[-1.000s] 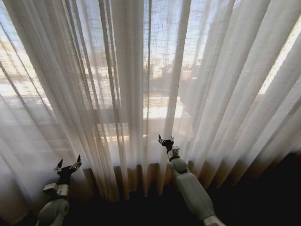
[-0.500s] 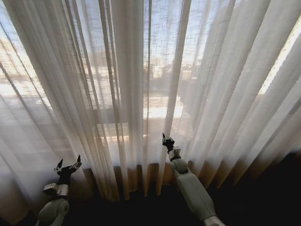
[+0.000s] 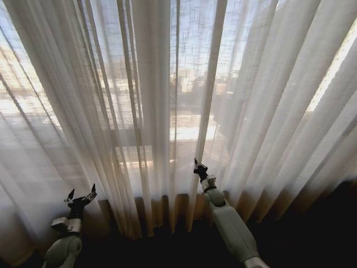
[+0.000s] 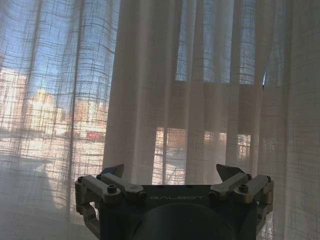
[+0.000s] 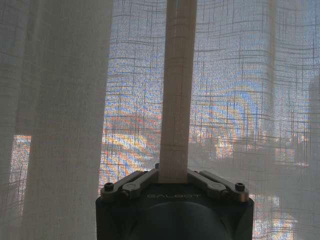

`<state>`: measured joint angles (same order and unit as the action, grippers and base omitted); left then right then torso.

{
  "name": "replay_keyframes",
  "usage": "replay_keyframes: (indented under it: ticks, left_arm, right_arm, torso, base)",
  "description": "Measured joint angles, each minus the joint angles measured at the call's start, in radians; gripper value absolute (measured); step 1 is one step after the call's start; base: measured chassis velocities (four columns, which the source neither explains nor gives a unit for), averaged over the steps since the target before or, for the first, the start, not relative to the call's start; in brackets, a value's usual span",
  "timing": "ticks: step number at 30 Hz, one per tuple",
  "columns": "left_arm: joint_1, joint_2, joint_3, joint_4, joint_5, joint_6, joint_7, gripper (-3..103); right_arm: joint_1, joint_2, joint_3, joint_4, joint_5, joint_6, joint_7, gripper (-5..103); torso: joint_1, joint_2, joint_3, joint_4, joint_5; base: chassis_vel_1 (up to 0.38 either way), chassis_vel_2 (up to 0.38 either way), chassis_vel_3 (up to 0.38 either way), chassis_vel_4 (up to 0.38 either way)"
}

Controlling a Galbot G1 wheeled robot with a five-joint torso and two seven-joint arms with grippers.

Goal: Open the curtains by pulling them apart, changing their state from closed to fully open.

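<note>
— While they hang drawn across the whole window, where do the curtains (image 3: 167,100) meet a claw?
— At a central fold, which the right gripper (image 3: 198,167) has clenched between its fingers.
— And the left gripper (image 3: 80,196)?
— Low at the left, spread wide, just short of the fabric.

Right arm extended forward, left arm low and idle.
Right gripper (image 3: 198,167) at full reach, fingers (image 5: 142,180) closed flat against a vertical fold of the curtains (image 5: 177,90), pinching it. Left gripper (image 3: 81,196) held low on the left, fingers (image 4: 116,170) spread wide, holding nothing.
</note>
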<state>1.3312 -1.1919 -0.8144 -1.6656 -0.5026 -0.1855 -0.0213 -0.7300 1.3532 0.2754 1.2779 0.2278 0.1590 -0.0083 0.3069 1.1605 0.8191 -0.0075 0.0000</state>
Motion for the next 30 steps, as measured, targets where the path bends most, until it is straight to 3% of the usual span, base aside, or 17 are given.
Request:
replay_keyframes:
  ticks: [9, 19, 23, 25, 27, 29, 30]
  left_arm:
    - [0.0, 0.0, 0.0, 0.0, 0.0, 0.0, 0.0, 100]
    - [0.0, 0.0, 0.0, 0.0, 0.0, 0.0, 0.0, 100]
    - [0.0, 0.0, 0.0, 0.0, 0.0, 0.0, 0.0, 100]
    - [0.0, 0.0, 0.0, 0.0, 0.0, 0.0, 0.0, 100]
    - [0.0, 0.0, 0.0, 0.0, 0.0, 0.0, 0.0, 100]
    - [0.0, 0.0, 0.0, 0.0, 0.0, 0.0, 0.001, 100]
    - [0.0, 0.0, 0.0, 0.0, 0.0, 0.0, 0.001, 100]
  right_arm:
    - [0.004, -0.013, 0.0, -0.001, 0.02, 0.0, -0.024, 0]
    - [-0.008, -0.041, 0.02, 0.008, 0.048, 0.01, -0.037, 0]
    - [-0.051, -0.084, 0.049, 0.061, 0.06, 0.008, -0.03, -3]
    - [-0.087, -0.11, 0.07, 0.086, 0.06, 0.015, -0.038, 7]
    - [-0.1, -0.116, 0.079, 0.093, 0.063, 0.024, -0.038, 7]
    - [-0.117, -0.123, 0.093, 0.101, 0.064, 0.03, -0.038, 18]
    - [-0.124, -0.126, 0.099, 0.104, 0.065, 0.032, -0.038, 18]
  torso:
    - [0.0, 0.0, 0.0, 0.0003, -0.0001]
    - [0.0, 0.0, 0.0, -0.0002, 0.0001]
    - [0.001, 0.0, 0.0, 0.0002, 0.0001]
    - [0.001, 0.0, 0.0, -0.0004, -0.0001]
    - [0.001, 0.0, 0.0, -0.0004, 0.0002]
    - [0.001, 0.0, 0.0, -0.0007, 0.0003]
    - [0.0, 0.0, 0.0, -0.0009, 0.0007]
  base:
    - [-0.061, 0.002, 0.048, 0.003]
    - [-0.314, -0.029, 0.303, 0.027]
    - [-0.345, -0.13, 0.382, 0.129]
    - [-0.316, -0.194, 0.313, 0.193]
    - [-0.302, -0.223, 0.223, 0.188]
    - [-0.221, -0.169, 0.174, 0.156]
    - [-0.154, -0.147, 0.093, 0.144]
